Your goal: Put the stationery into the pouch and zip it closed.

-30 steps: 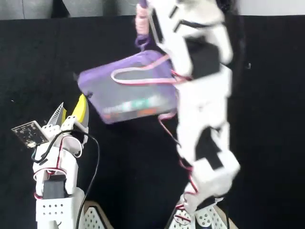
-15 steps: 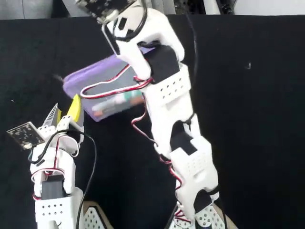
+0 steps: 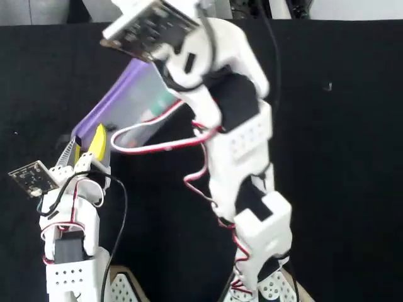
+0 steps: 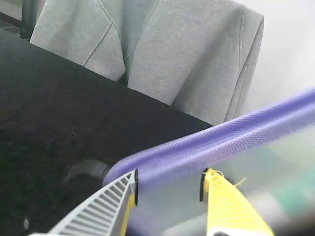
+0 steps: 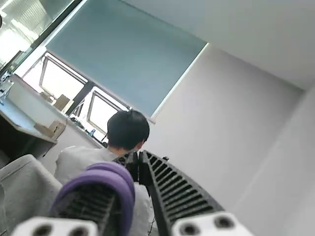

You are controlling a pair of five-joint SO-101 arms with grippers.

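High view has the pouch [image 3: 135,104] hanging slanted from the right gripper [image 5: 137,158], its purple loop hooked over one finger, low corner sitting inside the spread-open left gripper [image 3: 83,143].

Black table [image 3: 352,157] — grey cloth [image 4: 147,44] draped behind; pale walls [image 5: 236,113], windows [image 5: 59,81] under a teal blind [image 5: 123,54].

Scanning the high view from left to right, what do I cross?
Left arm's camera board → left hand → purple pouch → right arm → bare black table.
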